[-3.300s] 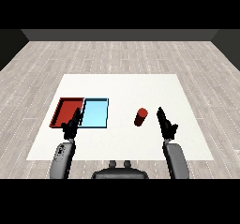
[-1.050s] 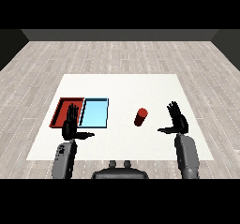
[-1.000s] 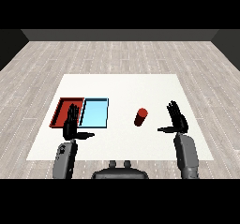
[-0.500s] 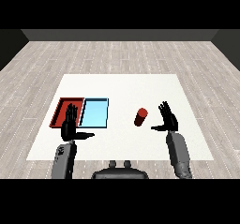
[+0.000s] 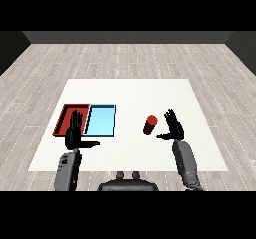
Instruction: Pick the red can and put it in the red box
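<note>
Right hand [image 5: 175,128] wide open, holding nothing. Red can [image 5: 149,125] just left of it. Left hand [image 5: 75,133] open, empty, over red tray [image 5: 63,120].

White table [image 5: 130,90] w/ red tray [image 5: 64,119], blue tray [image 5: 101,121], red can [image 5: 149,125].

The left robot hand [image 5: 75,131] covers part of the red tray [image 5: 65,118].
</note>
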### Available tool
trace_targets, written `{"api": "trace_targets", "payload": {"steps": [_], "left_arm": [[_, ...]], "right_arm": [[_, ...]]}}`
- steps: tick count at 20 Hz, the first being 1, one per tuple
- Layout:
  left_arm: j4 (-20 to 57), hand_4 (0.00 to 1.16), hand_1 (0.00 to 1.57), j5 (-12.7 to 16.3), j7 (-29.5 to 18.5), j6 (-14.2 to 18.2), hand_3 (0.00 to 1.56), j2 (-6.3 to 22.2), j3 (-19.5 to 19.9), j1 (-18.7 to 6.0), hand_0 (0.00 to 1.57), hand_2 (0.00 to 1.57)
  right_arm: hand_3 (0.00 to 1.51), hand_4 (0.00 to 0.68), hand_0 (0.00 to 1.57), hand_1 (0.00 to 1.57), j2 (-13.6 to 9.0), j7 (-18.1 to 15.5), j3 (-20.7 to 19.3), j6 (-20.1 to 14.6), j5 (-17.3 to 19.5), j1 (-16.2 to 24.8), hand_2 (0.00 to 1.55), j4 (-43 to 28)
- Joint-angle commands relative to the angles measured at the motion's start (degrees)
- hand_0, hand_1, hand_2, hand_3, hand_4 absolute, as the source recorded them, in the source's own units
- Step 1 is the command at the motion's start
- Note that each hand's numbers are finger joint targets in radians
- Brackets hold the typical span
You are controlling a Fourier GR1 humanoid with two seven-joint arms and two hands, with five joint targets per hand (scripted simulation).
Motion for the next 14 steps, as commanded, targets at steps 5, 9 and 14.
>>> {"api": "trace_targets", "payload": {"steps": [5, 9, 14], "left_arm": [[1.1, 0.0, 0.0, 0.95, -1.64, -0.86, 0.0, 0.53, 1.43, -0.07, 0.0, 0.0], [-1.07, 0.0, 0.0, -3.12, 1.43, 4.17, 0.0, -2.87, -3.92, -0.15, 0.0, 0.0], [-3.22, 0.0, 0.0, 2.59, 1.66, -2.17, 0.0, 0.62, 0.23, 1.03, 0.0, 0.0]], "right_arm": [[0.0, 0.0, 0.0, 0.0, 3.11, -1.34, 2.08, -2.09, 0.02, -2.35, 0.0, 3.72], [0.0, 0.0, 0.0, 0.0, 3.04, 0.31, 1.91, -2.54, -1.39, -1.77, 0.0, 2.09], [0.0, 0.0, 0.0, 0.0, 4.45, -2.23, 3.47, -2.87, -0.18, -2.05, 0.0, 5.9]]}}
